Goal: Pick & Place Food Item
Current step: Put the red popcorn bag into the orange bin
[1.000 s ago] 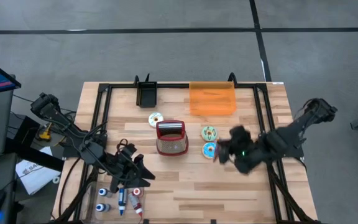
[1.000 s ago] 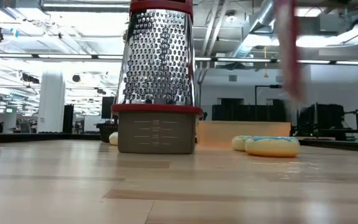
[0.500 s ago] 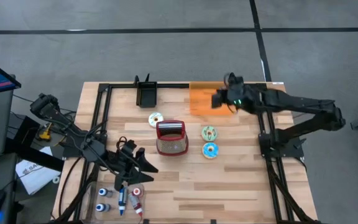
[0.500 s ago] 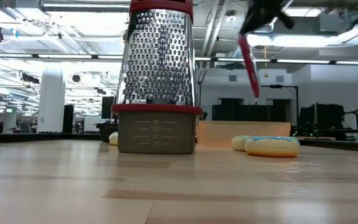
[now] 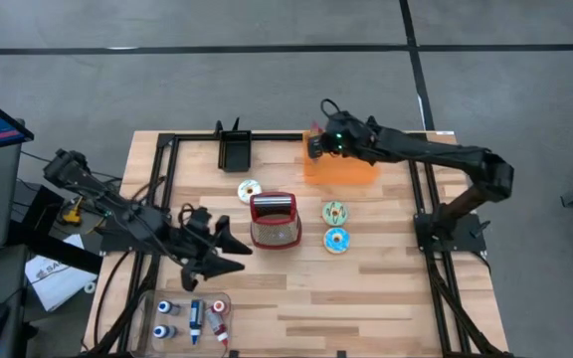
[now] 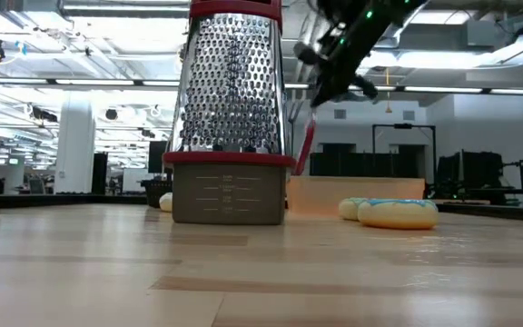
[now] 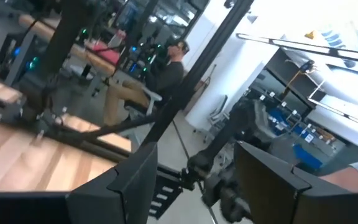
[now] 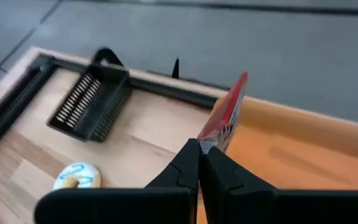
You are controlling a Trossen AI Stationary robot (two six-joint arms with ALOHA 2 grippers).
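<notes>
My right gripper point(image 5: 314, 143) hovers over the left end of the orange bin point(image 5: 342, 160) at the table's far side, shut on a thin red food item point(image 8: 229, 111) that hangs below it point(image 6: 305, 151). My left gripper point(image 5: 234, 251) is raised left of the red-and-steel grater point(image 5: 275, 220); it is open, with nothing between its fingers point(image 7: 129, 182). Three iced donuts lie flat on the table: one point(image 5: 335, 211) and a blue one point(image 5: 335, 240) right of the grater, one point(image 5: 249, 190) beyond it. My right gripper pinches the red item's near end point(image 8: 207, 142) between its two shut fingertips. The fingers slant down toward the far left. The item is lifted clear and hangs past the fingertips over the bin's left wall point(image 8: 272, 115).
A black slotted basket point(image 5: 234, 150) stands on the far edge, left of the bin. A clear tray of markers and small bottles point(image 5: 193, 318) lies at the near left. Black frame rails point(image 5: 163, 189) run along the table's sides. Bare wood lies in front of the grater.
My right gripper has swung from beside the blue donut toward the far edge, then left across the bin to its left end, carrying the red item, which hangs lower now. My left gripper has drifted a little up and toward the grater, rolling its wrist.
</notes>
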